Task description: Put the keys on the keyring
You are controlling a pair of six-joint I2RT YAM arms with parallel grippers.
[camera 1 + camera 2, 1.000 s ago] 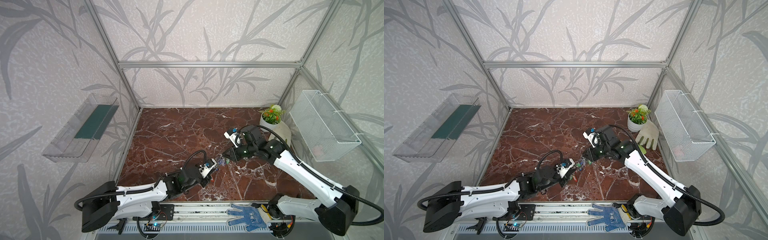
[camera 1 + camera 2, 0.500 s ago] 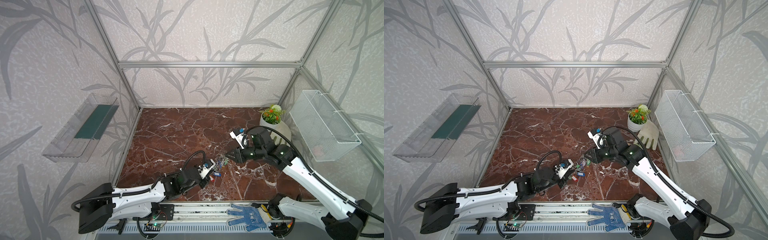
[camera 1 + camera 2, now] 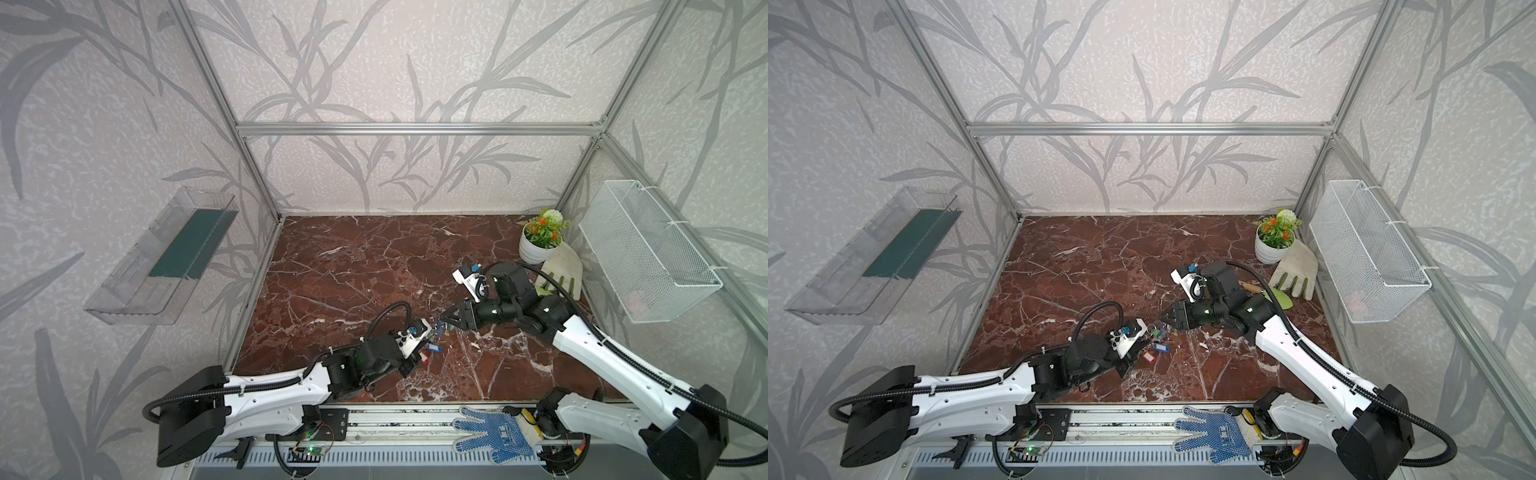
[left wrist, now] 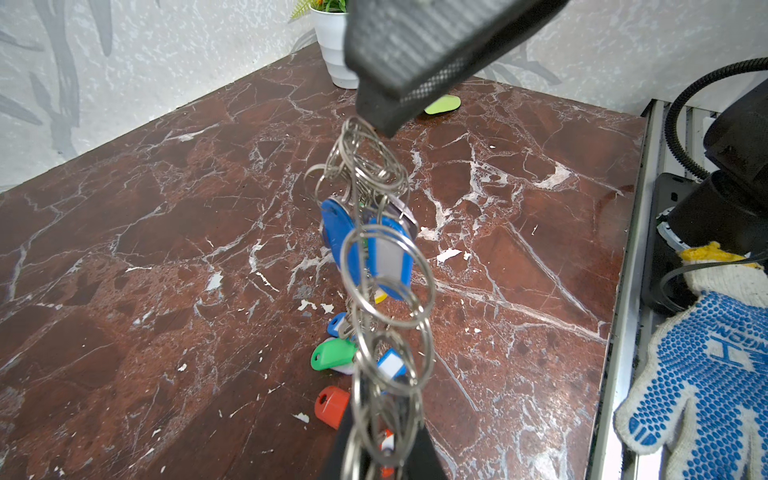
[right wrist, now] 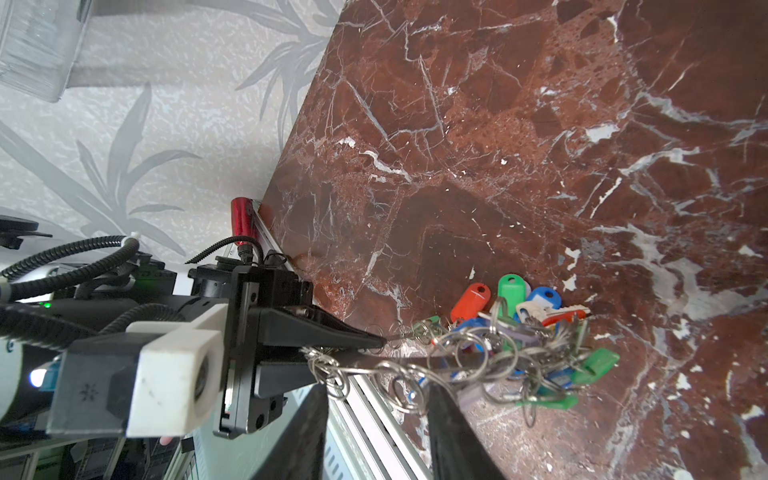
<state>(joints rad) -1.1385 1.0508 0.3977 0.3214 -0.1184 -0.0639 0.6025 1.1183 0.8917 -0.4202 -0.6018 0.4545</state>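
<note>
The table (image 3: 374,257) fills the lower middle of both top views, and my two claws meet just right of its centre, toward the near edge. My left claw (image 5: 374,349) is pressed together on the keyring (image 4: 370,174), pinching its rim. The disc and its wire rings reach out toward my right claw (image 5: 378,388), whose jaws stand spread on either side of the rings, gripping nothing.

Of the keys (image 5: 511,291), some blue-tagged ones dangle from the rings. Red, green and blue tags rest on the table right beneath, and I cannot tell whether those are loose or ringed.

I judge this step to be a fresh grip. I should keep the left pinch firm and still, then close the right on one single ring, not the tangle.

Against a second ago, my right claw has widened and sits slightly lower in the frame. The coloured tags under the bunch now show on the table.
</note>
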